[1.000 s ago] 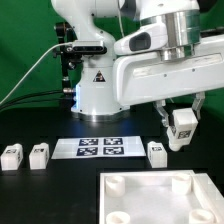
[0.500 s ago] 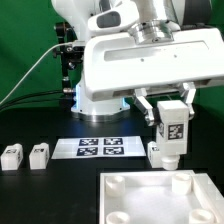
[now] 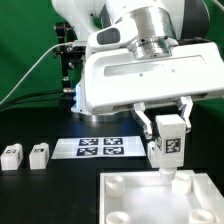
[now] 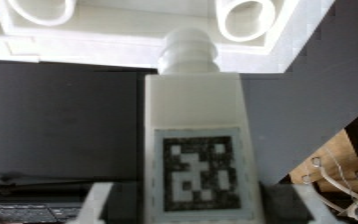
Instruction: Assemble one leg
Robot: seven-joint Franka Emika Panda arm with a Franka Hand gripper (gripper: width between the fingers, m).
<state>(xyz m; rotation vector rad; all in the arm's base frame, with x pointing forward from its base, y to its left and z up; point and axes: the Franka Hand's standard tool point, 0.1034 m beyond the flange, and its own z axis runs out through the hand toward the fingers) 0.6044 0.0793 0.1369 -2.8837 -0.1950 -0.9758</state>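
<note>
White plastic leg (image 3: pixel 169 148), a small block with a black-and-white tag on its face, hangs upright in the robot's gripper (image 3: pixel 167 126). The two fingers are clamped on the leg's upper end.

In the exterior view the leg is held over the far corner of the large white panel (image 3: pixel 145 200), on the exterior view's right. Its narrow peg end points down at the round corner socket (image 3: pixel 179 183) there. The peg looks very near the socket's rim but not seated in it (whether it touches cannot be told).

The wrist view looks along the leg (image 4: pixel 194 120) toward the panel (image 4: pixel 114 35). The peg end (image 4: pixel 190 45) lies between two visible sockets, nearer one of them, and does not seem to sit over the opening.

Two spare legs (image 3: pixel 24 154) lie on the black table (image 3: pixel 60 190) at the exterior view's left, just beside the marker board (image 3: pixel 100 147). The panel sockets in view look empty.

Judged from this, the pick-up and the carry to the panel are done. What appears left is the final lining up over the socket, the lowering of the peg into it, any fastening the joint needs (probably a twist, given the ribbed tip), and letting go.
</note>
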